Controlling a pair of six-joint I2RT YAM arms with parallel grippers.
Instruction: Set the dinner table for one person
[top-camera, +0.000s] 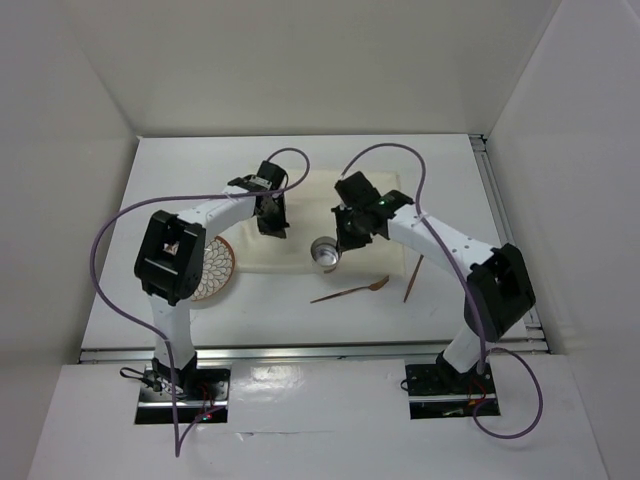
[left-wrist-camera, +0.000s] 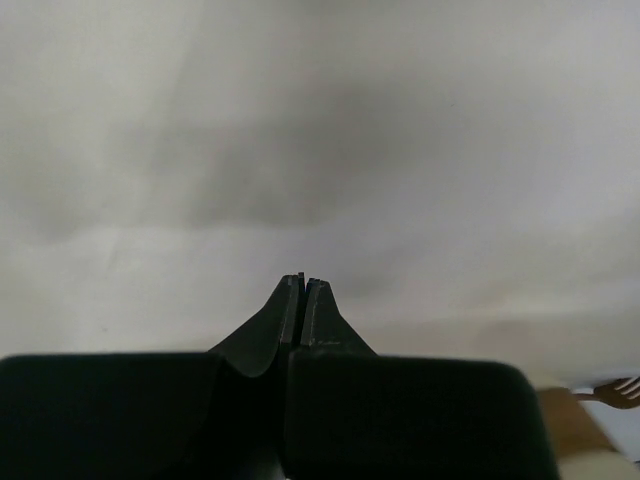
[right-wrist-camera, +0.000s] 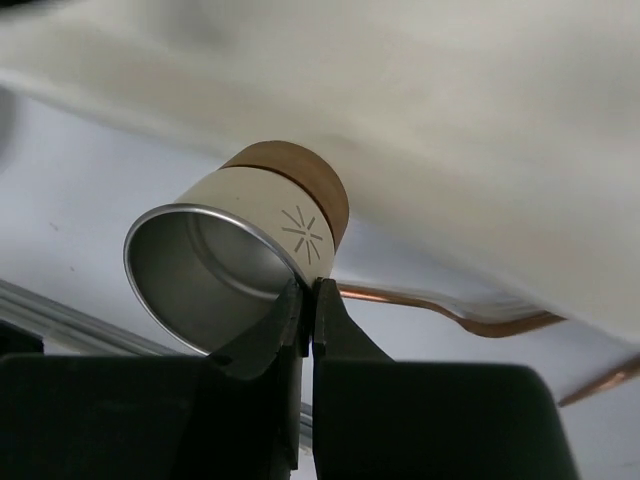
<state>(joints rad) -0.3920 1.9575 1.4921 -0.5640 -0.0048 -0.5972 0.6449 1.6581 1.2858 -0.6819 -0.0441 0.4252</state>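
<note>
The white dinner table (top-camera: 180, 180) carries a cream placemat (top-camera: 310, 215) at its middle. My right gripper (top-camera: 340, 243) is shut on the rim of a cream metal cup (top-camera: 325, 252) with a copper base, at the placemat's near edge. In the right wrist view the cup (right-wrist-camera: 250, 250) is tilted and the gripper (right-wrist-camera: 308, 285) pinches its rim. My left gripper (top-camera: 272, 225) is shut and empty over the placemat's left part; in its wrist view the gripper (left-wrist-camera: 303, 280) faces plain cream fabric (left-wrist-camera: 320, 150).
A patterned plate (top-camera: 215, 268) lies at the left, partly under the left arm. A copper fork (top-camera: 350, 292) and a second copper utensil (top-camera: 412, 278) lie near the front right. Copper fork tines (left-wrist-camera: 615, 392) show in the left wrist view. White walls surround the table.
</note>
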